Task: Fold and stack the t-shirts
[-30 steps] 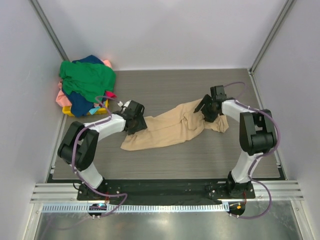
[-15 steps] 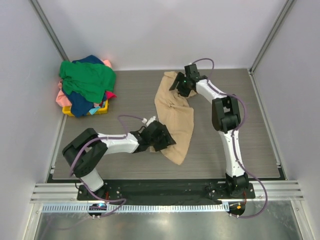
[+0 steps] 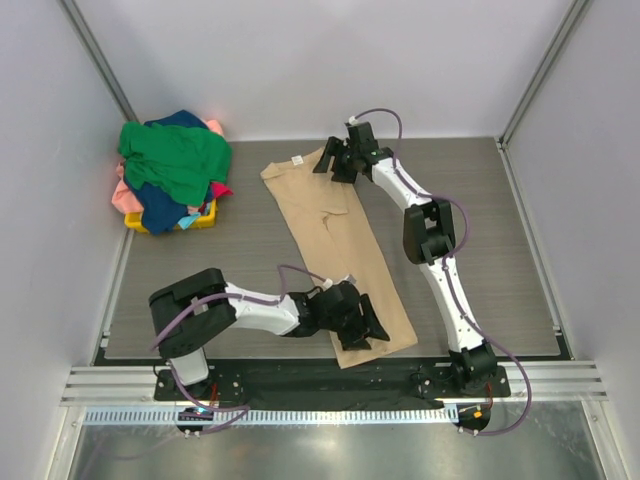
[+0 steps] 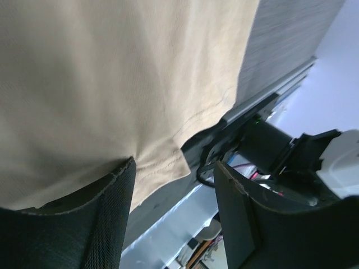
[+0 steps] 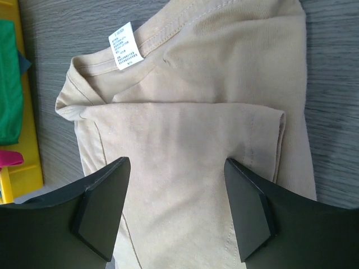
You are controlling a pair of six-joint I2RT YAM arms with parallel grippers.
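The white neck label (image 5: 127, 45) on the tan t-shirt (image 5: 185, 140) carries small printed lines, none legible.

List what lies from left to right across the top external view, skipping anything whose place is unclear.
The heap of t-shirts → white neck label → right end effector → left end effector.
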